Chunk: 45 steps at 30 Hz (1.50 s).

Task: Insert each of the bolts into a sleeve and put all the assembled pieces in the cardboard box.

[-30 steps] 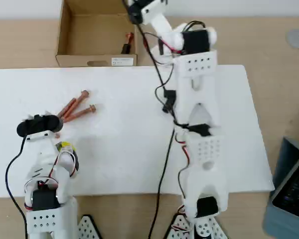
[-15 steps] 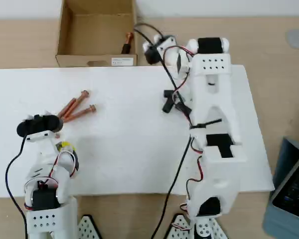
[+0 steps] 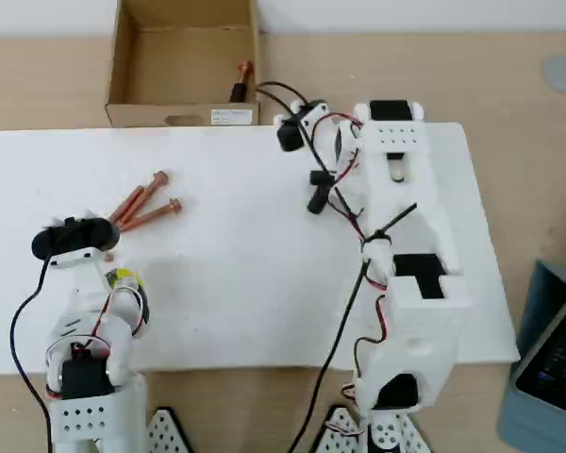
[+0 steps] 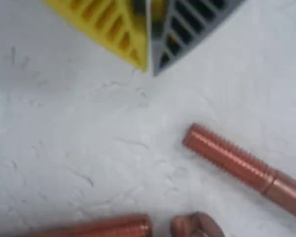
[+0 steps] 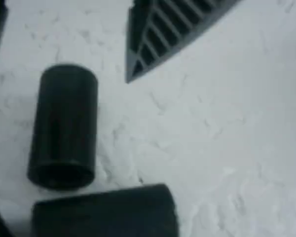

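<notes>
White mat point(image 3: 226, 283) on a wooden table point(image 3: 509, 85); grey bin point(image 3: 538, 415) (right edge).

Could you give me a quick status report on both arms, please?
Left end effector shut, empty, beside three bolts. Right end effector by two sleeves. One assembled piece in cardboard box.

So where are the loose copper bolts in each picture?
High view: the loose copper bolts lie fanned out on the left part of the white sheet, just ahead of the left arm.
Left wrist view: one of them lies near the left gripper, with parts of two more nearby.
Right wrist view: black sleeves lie here instead.
Shared landmark: the white sheet under everything.
</notes>
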Each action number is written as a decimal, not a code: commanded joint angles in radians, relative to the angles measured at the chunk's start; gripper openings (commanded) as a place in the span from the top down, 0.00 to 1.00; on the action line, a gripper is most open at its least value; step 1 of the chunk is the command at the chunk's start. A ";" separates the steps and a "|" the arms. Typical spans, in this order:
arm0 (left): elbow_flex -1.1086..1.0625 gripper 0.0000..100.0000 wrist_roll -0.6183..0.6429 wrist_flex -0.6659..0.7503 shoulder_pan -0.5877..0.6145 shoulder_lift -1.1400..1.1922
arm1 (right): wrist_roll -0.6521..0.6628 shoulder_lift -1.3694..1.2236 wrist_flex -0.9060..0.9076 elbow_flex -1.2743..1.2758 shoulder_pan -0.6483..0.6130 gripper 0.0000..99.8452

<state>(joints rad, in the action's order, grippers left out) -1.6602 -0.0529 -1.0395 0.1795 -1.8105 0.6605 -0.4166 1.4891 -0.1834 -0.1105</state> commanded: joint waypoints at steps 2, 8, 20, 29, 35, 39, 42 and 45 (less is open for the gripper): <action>0.008 1.00 -0.005 0.008 0.008 -0.010 | 0.035 0.068 -0.064 0.058 0.008 0.80; 0.008 1.00 -0.005 0.008 0.008 -0.010 | 0.051 0.048 -0.141 0.131 0.007 0.80; 0.008 1.00 -0.006 0.008 0.008 -0.010 | 0.055 -0.096 -0.212 0.133 -0.031 0.97; 0.008 1.00 -0.008 0.008 0.008 -0.010 | 0.048 -0.068 -0.123 0.031 -0.030 0.99; 0.008 1.00 -0.008 0.008 0.008 -0.010 | 0.009 0.038 -0.041 -0.038 -0.058 0.99; 0.008 1.00 -0.008 0.008 0.008 -0.010 | -0.028 0.134 -0.003 -0.030 -0.094 0.99; 0.008 1.00 -0.008 0.011 0.008 -0.010 | -0.058 0.206 0.034 -0.030 -0.120 0.99; 0.008 1.00 -0.008 0.011 0.008 -0.010 | -0.091 0.288 0.077 -0.030 -0.137 0.99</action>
<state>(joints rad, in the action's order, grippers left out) -1.6602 -0.0529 -1.0395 0.1795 -1.8105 0.6007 -0.2539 1.5336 -0.1649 -0.2256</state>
